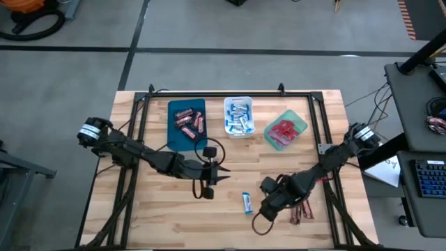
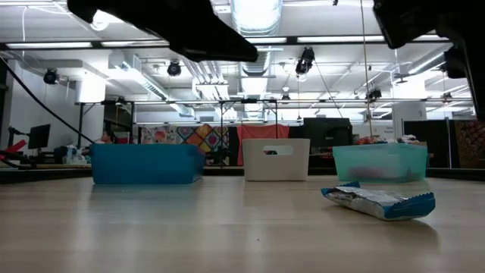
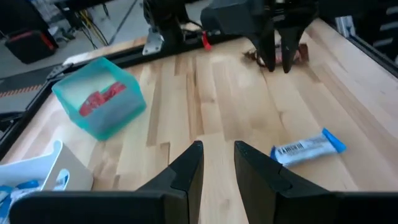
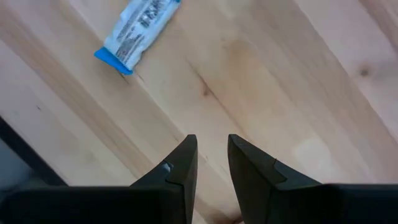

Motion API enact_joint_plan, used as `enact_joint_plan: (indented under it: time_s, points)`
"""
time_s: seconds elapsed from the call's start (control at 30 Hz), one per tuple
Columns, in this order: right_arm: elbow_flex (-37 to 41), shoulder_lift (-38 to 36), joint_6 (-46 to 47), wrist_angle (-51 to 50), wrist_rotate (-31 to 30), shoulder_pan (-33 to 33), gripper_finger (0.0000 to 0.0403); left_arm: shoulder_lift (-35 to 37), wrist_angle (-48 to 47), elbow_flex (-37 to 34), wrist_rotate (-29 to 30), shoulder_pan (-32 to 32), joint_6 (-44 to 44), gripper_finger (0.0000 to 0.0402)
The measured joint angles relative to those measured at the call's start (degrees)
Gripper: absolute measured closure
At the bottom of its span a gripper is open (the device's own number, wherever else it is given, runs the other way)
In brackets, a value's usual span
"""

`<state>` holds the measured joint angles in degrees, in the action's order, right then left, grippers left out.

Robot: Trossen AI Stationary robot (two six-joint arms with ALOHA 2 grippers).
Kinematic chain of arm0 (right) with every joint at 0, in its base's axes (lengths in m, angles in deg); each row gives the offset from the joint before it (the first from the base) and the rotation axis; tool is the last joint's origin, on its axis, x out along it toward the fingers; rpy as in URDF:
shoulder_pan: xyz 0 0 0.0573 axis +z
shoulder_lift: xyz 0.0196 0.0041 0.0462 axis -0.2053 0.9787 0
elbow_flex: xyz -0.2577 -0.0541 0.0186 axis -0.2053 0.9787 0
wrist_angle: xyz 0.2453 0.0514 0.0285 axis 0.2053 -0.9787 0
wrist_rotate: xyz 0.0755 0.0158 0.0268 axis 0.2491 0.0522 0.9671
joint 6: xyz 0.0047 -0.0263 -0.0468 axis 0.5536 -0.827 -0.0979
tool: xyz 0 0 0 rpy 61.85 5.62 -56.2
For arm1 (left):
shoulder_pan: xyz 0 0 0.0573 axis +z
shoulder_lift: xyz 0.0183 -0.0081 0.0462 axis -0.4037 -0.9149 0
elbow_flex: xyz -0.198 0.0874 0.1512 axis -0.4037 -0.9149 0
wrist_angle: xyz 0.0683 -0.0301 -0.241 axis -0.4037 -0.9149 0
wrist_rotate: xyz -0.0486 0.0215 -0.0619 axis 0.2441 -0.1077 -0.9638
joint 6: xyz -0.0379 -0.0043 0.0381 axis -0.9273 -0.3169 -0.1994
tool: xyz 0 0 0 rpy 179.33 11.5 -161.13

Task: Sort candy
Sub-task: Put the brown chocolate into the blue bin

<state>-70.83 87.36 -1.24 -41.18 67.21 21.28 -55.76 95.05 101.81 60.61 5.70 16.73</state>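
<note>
One blue-and-white candy bar [image 1: 247, 203] lies flat on the wood, also seen in the low view [image 2: 379, 202] and in both wrist views [image 3: 305, 148] [image 4: 138, 31]. A few dark brown-red bars [image 1: 303, 212] lie near the table's right near corner. My right gripper [image 1: 267, 208] [image 4: 212, 146] hovers between these, fingers pointing down, narrowly open and empty. My left gripper [image 1: 224, 174] [image 3: 217, 152] hangs over the table's middle, left of the blue-and-white bar, narrowly open and empty.
Three trays stand in a row toward the far edge: a blue tray [image 1: 187, 111] with brown-red bars, a white tray [image 1: 238, 102] with blue-and-white bars, and a green tray [image 1: 298, 122] with red packets. A black frame [image 1: 230, 95] borders the table. Bare wood lies between the grippers and trays.
</note>
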Motion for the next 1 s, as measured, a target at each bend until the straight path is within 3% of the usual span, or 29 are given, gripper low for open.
enact_joint_plan:
  time_s: [0.2,0.43,0.57,0.77,1.0]
  points:
    - [-8.4,8.0,-5.3,-1.2,-0.1,-0.2,0.0300,5.9,-4.1,-1.2,1.8,-2.6,-2.1,0.0327]
    - [-15.3,14.7,-6.7,-1.4,-5.2,-1.2,0.0218,12.9,-11.3,-2.1,21.0,-10.7,-4.0,0.0327]
    - [-18.1,17.4,-4.4,-1.3,-9.8,-2.8,0.0172,15.4,-13.7,-2.1,28.7,-14.6,-3.8,0.0327]
    - [-18.8,21.1,0.3,-1.4,-12.0,-4.8,0.0141,17.1,-17.6,-2.1,30.1,-15.9,-3.8,0.0327]
    - [-19.1,25.1,5.7,1.0,-9.0,-5.0,0.0158,16.2,-19.0,-2.1,30.2,-15.9,-3.2,0.0327]
